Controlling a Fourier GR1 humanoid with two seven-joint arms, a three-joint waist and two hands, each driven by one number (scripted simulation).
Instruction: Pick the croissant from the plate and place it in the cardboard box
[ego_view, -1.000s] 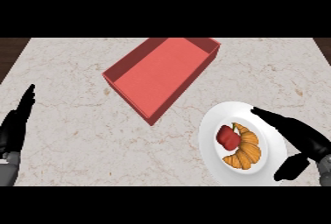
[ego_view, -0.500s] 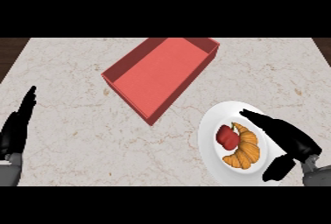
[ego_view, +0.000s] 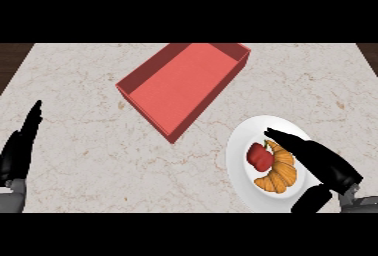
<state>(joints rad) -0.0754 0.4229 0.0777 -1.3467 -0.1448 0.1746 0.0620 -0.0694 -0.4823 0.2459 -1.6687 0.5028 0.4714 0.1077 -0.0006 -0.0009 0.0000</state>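
Starting at the left edge of the frame, your left hand (ego_view: 21, 147) rests with straight fingers pointing up, holding nothing and well away from the work, so expect no trouble from it. Moving right, the box (ego_view: 184, 85) lies at upper centre — red in these pictures rather than cardboard-coloured, open-topped and turned at an angle, with its near corner pointing down toward the plate (ego_view: 247, 137). That angle matters: if you carry the croissant (ego_view: 279, 172) straight across, a low path could catch the wall at that corner.

At lower right, the croissant lies on the plate with a red item (ego_view: 258, 155) touching its left side. This is your main risk — a grasp that closes from the right could shove the croissant into the red piece, or gather both together and carry the wrong thing to the box.

Your right hand (ego_view: 321, 162) is spread, fingers stretched out over the croissant's right edge and the thumb (ego_view: 310, 200) apart below it near the plate's lower rim. It holds nothing; whether the fingertips touch the pastry, I cannot tell. With that wide a span, the thumb could press on the rim and tip or slide the plate as you close.
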